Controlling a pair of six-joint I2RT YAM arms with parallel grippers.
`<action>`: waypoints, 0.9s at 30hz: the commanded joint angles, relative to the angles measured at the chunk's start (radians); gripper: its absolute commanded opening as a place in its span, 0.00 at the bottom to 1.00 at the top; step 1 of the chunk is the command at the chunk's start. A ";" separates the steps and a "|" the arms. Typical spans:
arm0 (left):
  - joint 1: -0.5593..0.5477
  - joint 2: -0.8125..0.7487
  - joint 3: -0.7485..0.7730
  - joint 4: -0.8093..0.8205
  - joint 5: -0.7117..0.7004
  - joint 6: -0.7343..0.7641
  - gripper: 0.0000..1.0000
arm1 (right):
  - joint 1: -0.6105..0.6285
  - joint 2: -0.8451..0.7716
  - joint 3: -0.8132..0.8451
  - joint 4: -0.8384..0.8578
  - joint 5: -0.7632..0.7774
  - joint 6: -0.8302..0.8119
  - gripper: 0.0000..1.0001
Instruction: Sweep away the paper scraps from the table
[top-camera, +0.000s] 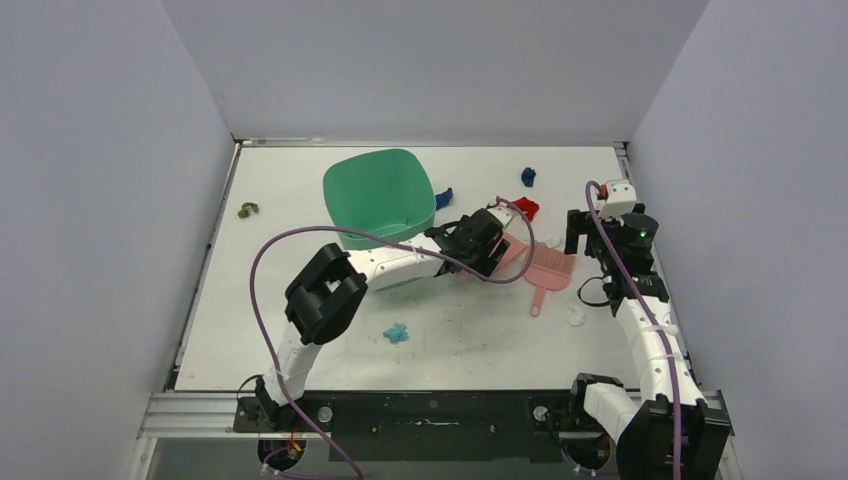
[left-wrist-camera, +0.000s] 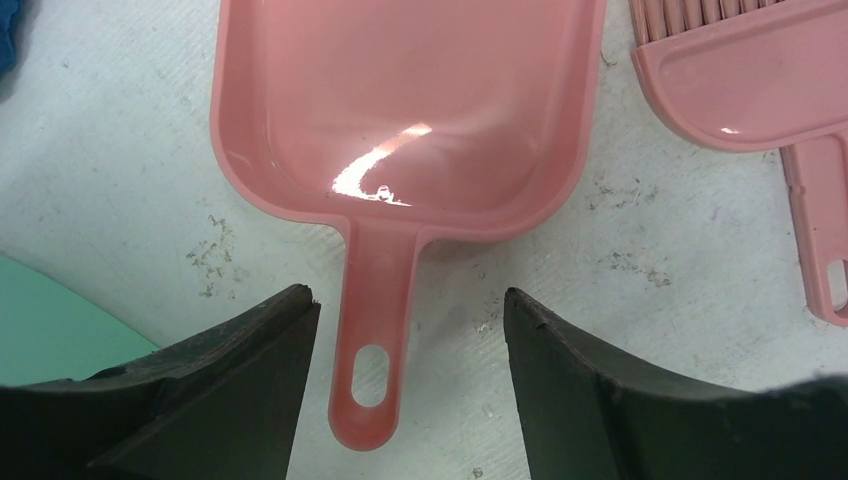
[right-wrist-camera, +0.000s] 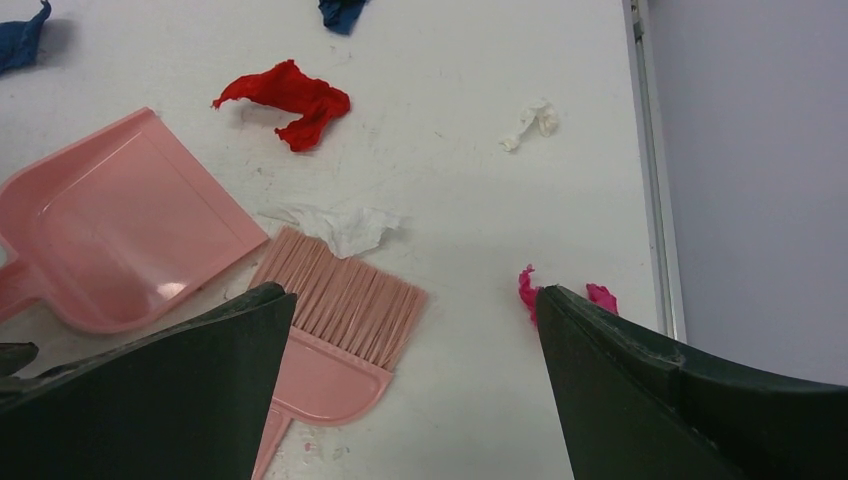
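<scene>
1. Left wrist: left hand (left-wrist-camera: 408, 296) part open, pink dustpan (left-wrist-camera: 400, 100) handle between its fingers, ungripped.
2. Right wrist: right hand (right-wrist-camera: 412, 292) released, near brush (right-wrist-camera: 340, 320).
3. Coloured paper scraps (right-wrist-camera: 290, 100) lie scattered on counter (top-camera: 480, 340); dustpan empty, sweeping not begun.

Robot lab test cell, not a home or a shop. Plain grey walls (top-camera: 100, 200) box in a white table (top-camera: 480, 345) on three sides. The tabletop is scuffed and smudged, with a metal edge. The left arm (top-camera: 325, 295) and right arm (top-camera: 650, 340) are bolted to an aluminium rail (top-camera: 440, 408) at the near edge, and a purple cable (top-camera: 252, 275) loops loose. Staged props lie on the surface: a pink dustpan (left-wrist-camera: 400, 100), a pink brush (right-wrist-camera: 340, 330), a green tub (top-camera: 380, 195) and scattered coloured paper scraps (right-wrist-camera: 290, 98).
</scene>
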 joint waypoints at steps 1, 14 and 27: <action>0.008 0.007 0.008 0.044 -0.005 0.012 0.66 | -0.007 0.032 0.009 0.030 -0.019 -0.020 0.95; -0.124 -0.038 0.041 0.069 -0.009 0.046 0.65 | -0.015 0.056 0.021 0.024 0.028 -0.014 0.93; -0.201 0.136 0.201 0.083 0.066 -0.112 0.62 | -0.099 0.038 0.026 0.013 0.069 0.040 0.93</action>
